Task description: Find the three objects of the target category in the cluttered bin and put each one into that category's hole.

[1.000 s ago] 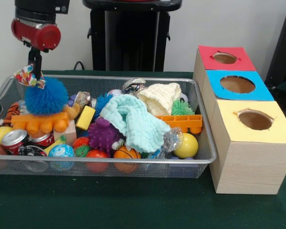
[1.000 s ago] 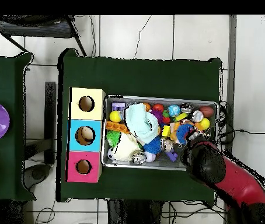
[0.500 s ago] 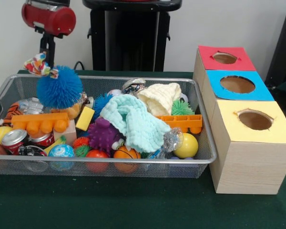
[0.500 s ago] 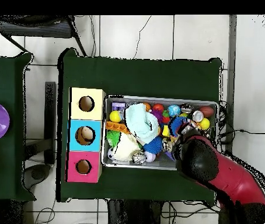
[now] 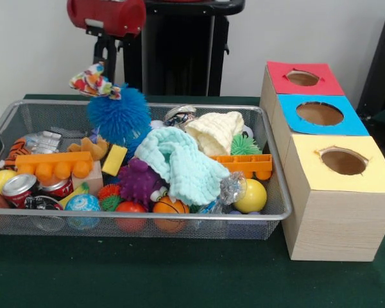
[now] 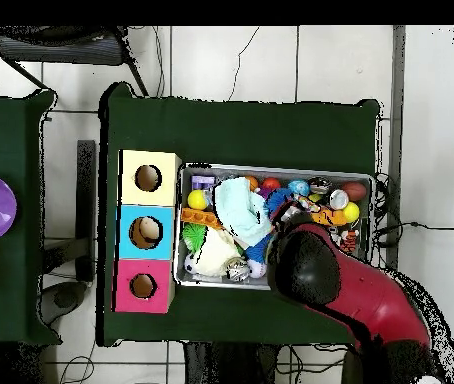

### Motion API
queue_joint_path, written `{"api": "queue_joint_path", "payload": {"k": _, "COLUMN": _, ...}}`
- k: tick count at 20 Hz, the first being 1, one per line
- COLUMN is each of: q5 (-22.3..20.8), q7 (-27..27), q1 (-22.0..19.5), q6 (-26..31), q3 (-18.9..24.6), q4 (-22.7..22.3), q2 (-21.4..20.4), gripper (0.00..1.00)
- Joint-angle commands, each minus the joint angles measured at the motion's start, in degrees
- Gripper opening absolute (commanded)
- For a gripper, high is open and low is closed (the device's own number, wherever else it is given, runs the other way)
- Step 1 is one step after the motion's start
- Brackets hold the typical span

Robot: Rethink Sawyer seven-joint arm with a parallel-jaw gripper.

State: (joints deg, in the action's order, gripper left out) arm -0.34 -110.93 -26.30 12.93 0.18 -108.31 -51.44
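As the arm swings toward the boxes (image 5: pixel 327 115), the tool (image 5: pixel 108 64) stays clamped on the colourful bow above the blue spiky ball (image 5: pixel 119 117). Lifted clear of the bin (image 5: pixel 147 221); delivery looks next.

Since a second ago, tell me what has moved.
The gripper has carried the spiky blue ball and the colourful bow sideways across the bin toward the boxes, still lifted. Everything else stayed put.
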Motion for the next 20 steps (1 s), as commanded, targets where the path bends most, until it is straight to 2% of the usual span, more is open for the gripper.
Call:
{"api": "queue_joint_path", "payload": {"k": 1, "q5": 3.4, "q7": -13.7, "q1": 3.9, "q6": -1.9, "q3": -0.2, "q4": -4.1, "q2": 2.2, "gripper": 0.00}}
{"api": "queue_joint_path", "payload": {"k": 5, "q5": 4.5, "q7": -15.2, "q1": 5.5, "q6": -7.2, "q3": -0.2, "q4": -5.0, "q2": 5.6, "gripper": 0.00}}
{"api": "queue_joint_path", "payload": {"k": 13, "q5": 6.4, "q7": -17.6, "q1": 5.5, "q6": -15.7, "q3": 1.1, "q4": -8.1, "q2": 12.6, "gripper": 0.00}}
{"api": "queue_joint_path", "payload": {"k": 17, "q5": 8.9, "q7": -18.9, "q1": 6.2, "q6": -15.7, "q3": 1.0, "q4": -9.9, "q2": 13.6, "gripper": 0.00}}
{"api": "queue_joint_path", "payload": {"k": 20, "q5": 11.0, "q7": -19.6, "q1": 8.1, "q6": -15.8, "q3": -0.4, "q4": -11.3, "q2": 12.7, "gripper": 0.00}}
